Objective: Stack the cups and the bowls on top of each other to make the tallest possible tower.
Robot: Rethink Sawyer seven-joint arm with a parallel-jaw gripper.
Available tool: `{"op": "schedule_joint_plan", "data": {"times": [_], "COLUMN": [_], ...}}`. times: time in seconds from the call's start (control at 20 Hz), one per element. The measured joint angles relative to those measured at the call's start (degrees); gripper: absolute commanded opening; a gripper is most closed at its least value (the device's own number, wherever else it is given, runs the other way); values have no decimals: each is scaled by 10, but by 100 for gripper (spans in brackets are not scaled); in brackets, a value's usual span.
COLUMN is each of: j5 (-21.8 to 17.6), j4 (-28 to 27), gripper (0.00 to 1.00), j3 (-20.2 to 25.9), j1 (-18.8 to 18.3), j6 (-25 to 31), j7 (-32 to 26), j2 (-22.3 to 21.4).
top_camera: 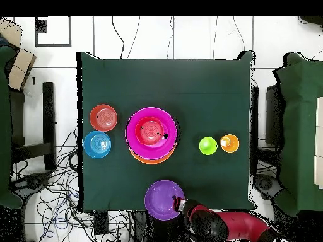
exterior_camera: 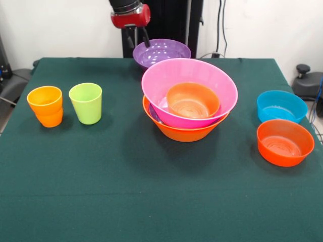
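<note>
From my station I see the gripper [exterior_camera: 137,36] at the table's far edge in the front view, its 2 fingers [exterior_camera: 146,38] straddling the near-left rim of a purple bowl [exterior_camera: 162,52]; the jaws are open around that rim, 1 finger inside and 1 outside. The overhead view puts the same bowl at the robot's edge of the green table [exterior_camera: 101,186], mouth up, with the gripper on its rim on the arm's side.

The tower [exterior_camera: 189,98] stands near the table's middle, its axis vertical. A yellow-orange bowl [exterior_camera: 184,132] sits outermost at the base, a sliver of a second purple bowl [exterior_camera: 154,113] shows along the pile's left side, and the pink bowl [exterior_camera: 202,70] rests above them, tilted slightly so its mouth faces a little toward the front camera. 1 small red-orange bowl [exterior_camera: 193,100] sits inside the pink one, mouth up.

On the picture's left, the orange cup [exterior_camera: 46,106] and the lime-green cup [exterior_camera: 86,103] stand upright just beside each other, apart from the tower. On the right, the blue bowl [exterior_camera: 281,106] and another red-orange bowl [exterior_camera: 285,142] sit mouth up, nearly touching.
</note>
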Motion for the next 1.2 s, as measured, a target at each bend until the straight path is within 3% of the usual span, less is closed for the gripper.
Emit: {"op": "schedule_joint_plan", "data": {"times": [0.45,0.8,1.2], "j5": [-18,-50,-54], "j4": [-31,-48,-48], "gripper": [100,100,100], "j3": [-9,-11,-11], "j1": [29,14,-12], "j6": [-5,-20,-20], "j7": [0,0,0], "j2": [35,72,68]}}
